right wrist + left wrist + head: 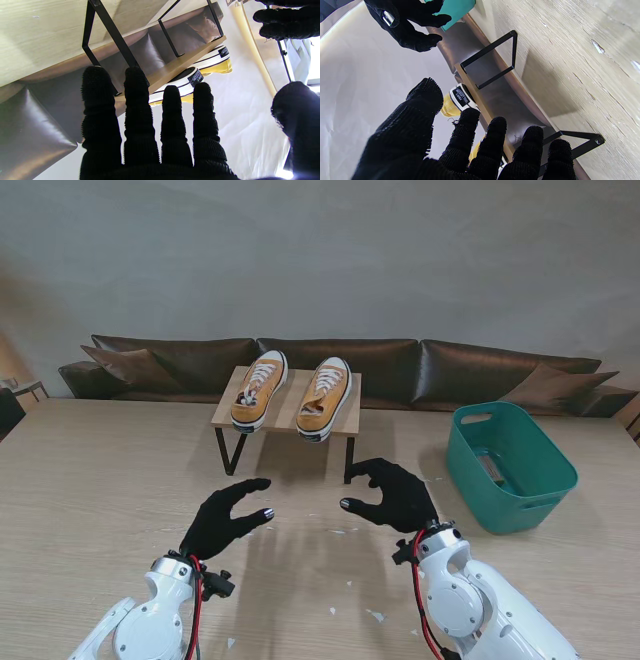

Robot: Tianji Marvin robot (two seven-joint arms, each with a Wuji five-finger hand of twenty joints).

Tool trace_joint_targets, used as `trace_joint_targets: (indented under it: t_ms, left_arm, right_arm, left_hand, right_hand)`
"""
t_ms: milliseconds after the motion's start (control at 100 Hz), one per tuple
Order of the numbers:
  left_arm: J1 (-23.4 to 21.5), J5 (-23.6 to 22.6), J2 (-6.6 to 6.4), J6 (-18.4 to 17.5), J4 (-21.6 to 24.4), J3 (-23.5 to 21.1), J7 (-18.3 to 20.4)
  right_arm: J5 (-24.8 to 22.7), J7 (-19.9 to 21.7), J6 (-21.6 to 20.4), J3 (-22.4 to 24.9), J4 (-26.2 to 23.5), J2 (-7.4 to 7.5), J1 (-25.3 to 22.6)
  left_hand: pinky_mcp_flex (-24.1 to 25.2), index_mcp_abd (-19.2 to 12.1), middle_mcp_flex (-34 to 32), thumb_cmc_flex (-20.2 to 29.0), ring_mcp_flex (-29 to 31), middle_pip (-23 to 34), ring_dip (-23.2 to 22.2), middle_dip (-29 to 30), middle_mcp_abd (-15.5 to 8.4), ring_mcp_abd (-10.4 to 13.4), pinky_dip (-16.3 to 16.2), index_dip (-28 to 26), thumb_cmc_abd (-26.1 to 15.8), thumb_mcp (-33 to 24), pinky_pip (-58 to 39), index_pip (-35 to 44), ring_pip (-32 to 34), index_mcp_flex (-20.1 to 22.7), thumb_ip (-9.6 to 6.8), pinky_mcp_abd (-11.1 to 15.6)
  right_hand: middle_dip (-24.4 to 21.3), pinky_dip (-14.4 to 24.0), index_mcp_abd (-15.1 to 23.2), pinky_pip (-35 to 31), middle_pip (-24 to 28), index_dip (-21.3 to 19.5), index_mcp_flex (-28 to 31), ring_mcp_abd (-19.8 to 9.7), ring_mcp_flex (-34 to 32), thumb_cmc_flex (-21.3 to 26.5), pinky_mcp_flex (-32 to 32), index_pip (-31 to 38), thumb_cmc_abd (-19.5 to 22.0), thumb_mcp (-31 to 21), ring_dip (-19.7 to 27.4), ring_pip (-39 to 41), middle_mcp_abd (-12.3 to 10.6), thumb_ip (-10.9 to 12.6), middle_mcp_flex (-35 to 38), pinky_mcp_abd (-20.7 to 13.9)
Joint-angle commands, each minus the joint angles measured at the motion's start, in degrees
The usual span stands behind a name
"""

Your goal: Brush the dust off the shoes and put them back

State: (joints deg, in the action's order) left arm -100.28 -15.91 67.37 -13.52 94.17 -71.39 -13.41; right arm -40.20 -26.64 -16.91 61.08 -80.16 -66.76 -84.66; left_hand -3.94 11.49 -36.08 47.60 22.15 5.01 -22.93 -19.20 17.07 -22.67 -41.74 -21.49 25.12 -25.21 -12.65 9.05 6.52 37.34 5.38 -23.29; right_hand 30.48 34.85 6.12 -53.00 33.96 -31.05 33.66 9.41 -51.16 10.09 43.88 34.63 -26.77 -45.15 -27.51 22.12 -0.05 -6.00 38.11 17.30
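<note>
Two yellow canvas shoes with white laces rest side by side on a small wooden rack (288,418) with black metal legs. The left shoe (259,388) and the right shoe (325,397) point their heels toward me. My left hand (224,517), in a black glove, hovers over the table nearer to me than the rack, fingers spread and empty. My right hand (393,493) hovers likewise, open, just short of the rack's right leg. The wrist views show a shoe heel (462,98) and both heels (197,77) past the fingertips (135,80). A brush lies in the teal basket.
A teal plastic basket (512,467) stands on the table to the right of my right hand. Small white flecks (372,614) lie on the wooden tabletop near my arms. A dark brown sofa (480,370) runs behind the table's far edge.
</note>
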Motion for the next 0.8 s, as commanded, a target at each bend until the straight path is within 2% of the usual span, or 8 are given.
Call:
trace_joint_targets:
  t_ms: [0, 330, 520, 600, 790]
  left_arm:
    - [0.1, 0.3, 0.14, 0.2, 0.1, 0.2, 1.1]
    - [1.2, 2.2, 0.23, 0.4, -1.1, 0.7, 2.0]
    - [0.9, 2.5, 0.46, 0.4, -1.3, 0.3, 1.2]
    - [0.7, 2.6, 0.56, 0.6, -1.4, 0.1, 0.8]
    - [1.0, 2.0, 0.31, 0.9, -1.3, 0.2, 1.6]
  right_arm:
    - [0.3, 0.9, 0.1, -0.3, 0.3, -0.40, 0.1]
    - [0.4, 0.8, 0.7, 0.0, 0.3, -0.43, 0.2]
    - [2.6, 0.6, 2.5, -0.1, 0.2, -1.07, 0.9]
    - [4.0, 0.8, 2.3, -0.2, 0.5, -1.32, 1.0]
    - [3.2, 1.5, 0.7, 0.0, 1.1, -0.92, 0.8]
  left_hand:
    - [1.1, -2.2, 1.6, -1.2, -2.1, -0.3, 0.5, 0.7, -1.8, 1.5, 0.5, 0.4, 1.3, -0.8, 0.8, -0.1, -0.3, -1.3, -0.84, 2.1]
    - [1.3, -2.1, 1.7, -1.2, -2.0, -0.3, 0.5, 0.7, -1.5, 1.3, 0.6, 0.5, 1.1, -0.7, 0.8, -0.1, -0.3, -1.3, -0.80, 2.1]
    - [1.2, -2.0, 1.1, -1.2, -1.4, -0.2, 0.5, 0.6, -1.3, 1.2, 0.7, 0.5, 0.9, -0.6, 0.7, 0.0, -0.1, -1.2, -0.82, 2.0]
    - [1.2, -2.0, 1.0, -1.2, -1.4, -0.1, 0.5, 0.6, -1.2, 1.2, 0.7, 0.5, 1.0, -0.5, 0.7, -0.1, -0.1, -1.2, -0.82, 2.0]
    - [1.2, -2.1, 1.0, -1.4, -1.2, -0.1, 0.5, 0.5, -1.2, 1.3, 0.7, 0.6, 0.8, -0.3, 0.7, -0.1, -0.1, -1.3, -0.81, 1.9]
  right_hand:
    - [-0.1, -0.5, -0.1, 1.4, -1.0, -0.3, 0.3, 0.0, 2.6, 0.3, -23.5, -0.6, -1.5, -1.2, 0.5, -0.4, 0.8, -0.5, 0.2, 1.5]
    - [-0.2, -0.4, -0.1, 1.3, -0.8, -0.3, 0.2, -0.1, 2.7, -0.1, -23.6, -0.7, -1.7, -1.8, 0.5, -0.1, 1.0, -0.8, 0.1, 1.5]
    - [-0.2, -0.5, -0.5, 1.7, -0.9, -0.3, 0.2, 0.2, 3.1, 0.3, -24.2, -0.7, -1.8, -1.9, 0.6, -0.2, 1.2, -0.7, -0.2, 1.4]
    - [-0.1, -0.4, -0.7, 1.8, -0.8, -0.3, 0.2, 0.5, 3.5, 0.6, -24.7, -0.7, -2.1, -2.2, 0.5, -0.2, 1.3, -0.8, -0.4, 1.5]
    - [-0.2, -0.1, -0.6, 1.7, -0.8, -0.3, 0.2, 0.2, 3.3, 0.3, -24.3, -0.7, -2.0, -2.4, 0.4, 0.1, 1.3, -0.9, -0.4, 1.3]
